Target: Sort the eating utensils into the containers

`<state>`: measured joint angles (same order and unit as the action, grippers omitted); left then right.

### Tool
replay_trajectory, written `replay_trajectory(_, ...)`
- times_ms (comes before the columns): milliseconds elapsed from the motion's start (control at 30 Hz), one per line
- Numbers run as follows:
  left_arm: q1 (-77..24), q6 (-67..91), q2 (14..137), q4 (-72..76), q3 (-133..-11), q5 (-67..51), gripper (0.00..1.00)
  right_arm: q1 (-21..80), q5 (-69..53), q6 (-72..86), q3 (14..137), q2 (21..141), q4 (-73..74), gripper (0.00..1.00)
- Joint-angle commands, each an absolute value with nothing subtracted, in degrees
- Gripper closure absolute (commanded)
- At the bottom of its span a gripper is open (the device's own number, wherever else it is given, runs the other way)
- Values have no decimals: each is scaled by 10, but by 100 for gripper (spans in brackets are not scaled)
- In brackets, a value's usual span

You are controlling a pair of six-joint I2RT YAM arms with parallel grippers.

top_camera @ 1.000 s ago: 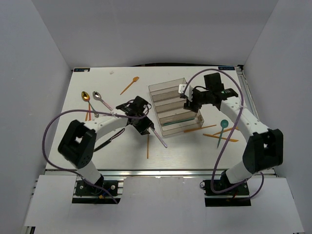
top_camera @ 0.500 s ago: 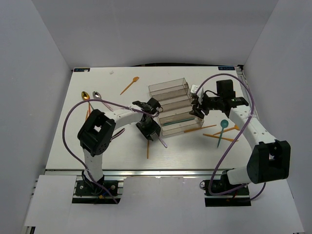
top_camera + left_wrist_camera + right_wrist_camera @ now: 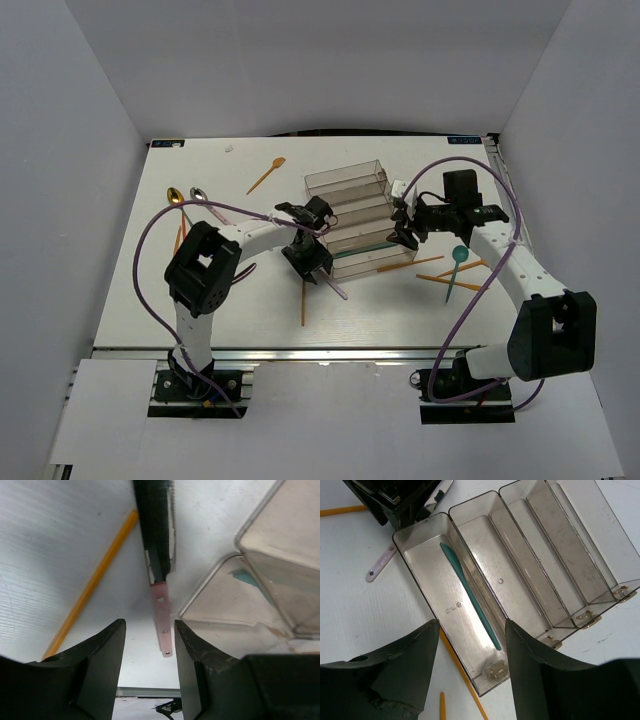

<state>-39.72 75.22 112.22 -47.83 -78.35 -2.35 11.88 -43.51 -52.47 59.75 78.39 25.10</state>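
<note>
Four compartments: formed one clear stepped tray [image 3: 345, 181] at the middle of the counter [image 3: 150, 290], their long sides running roughly 9 to 3 o'clock.
Nearest compartment: held a teal utensil [image 3: 470, 596] lying lengthwise.
Left pincer [image 3: 148, 627]: spread and pinching nothing, at the tray's 7 o'clock corner. Its fingers [image 3: 102, 660] stood either side of the handle end of the knife [image 3: 161, 612], apart from it.
Knife: lay on the counter just off that corner. Its pink riveted handle pointed to 5 o'clock in the top view, and its dark blade ran under the left arm.
Right pincer [image 3: 470, 628]: spread wide with nothing between its fingers, at the tray's 3 o'clock end above the nearest compartment.
Orange stick [image 3: 90, 592]: on the counter beside the knife, at the tray's 7 o'clock, apart from both.
Orange spoon [image 3: 267, 175]: at the tray's 10 o'clock, well apart.
Gold spoon [image 3: 176, 196] and silver spoon [image 3: 200, 196]: side by side at 9 o'clock, well apart from the tray.
Orange piece [image 3: 400, 264]: just beside the tray's near wall; whether it touched could not be told.
Teal spoon [image 3: 458, 254]: at 4 o'clock, with two orange utensils [image 3: 455, 284] near it.
</note>
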Motion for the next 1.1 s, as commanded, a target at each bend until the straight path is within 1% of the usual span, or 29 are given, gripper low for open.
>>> replay_trajectory(0, -398, 747, 1118, -480, -808, -13, 45, 116, -452, -519, 591, 766, 239, 38)
replay_trajectory(167, -398, 757, 1111, -481, -804, -8, 45, 115, -452, -519, 584, 762, 240, 38)
replay_trajectory(500, -395, 752, 1161, -488, -824, -8, 44, 114, -453, -516, 579, 759, 237, 38)
replay_trajectory(600, -391, 750, 1165, -506, -822, -8, 45, 113, -453, -514, 578, 759, 237, 38)
replay_trajectory(667, -391, 745, 1165, -514, -809, -9, 48, 113, -452, -513, 577, 758, 236, 38)
replay_trajectory(700, -391, 744, 1162, -516, -800, -10, 51, 112, -452, -512, 577, 758, 236, 38)
replay_trajectory(767, -392, 745, 1146, -517, -772, -11, 53, 111, -453, -512, 577, 758, 236, 38)
replay_trajectory(867, -392, 739, 1130, -519, -754, -8, 64, 109, -455, -509, 578, 757, 236, 38)
replay_trajectory(900, -391, 733, 1128, -519, -752, -8, 70, 109, -456, -508, 578, 758, 235, 38)
replay_trajectory(967, -391, 720, 1122, -526, -756, 15, 74, 108, -456, -506, 580, 758, 236, 38)
replay_trajectory(1000, -391, 717, 1121, -529, -765, 26, 79, 109, -457, -506, 580, 758, 236, 38)
replay_trajectory(1067, -391, 701, 1114, -537, -778, 38, 84, 109, -456, -506, 583, 758, 237, 38)
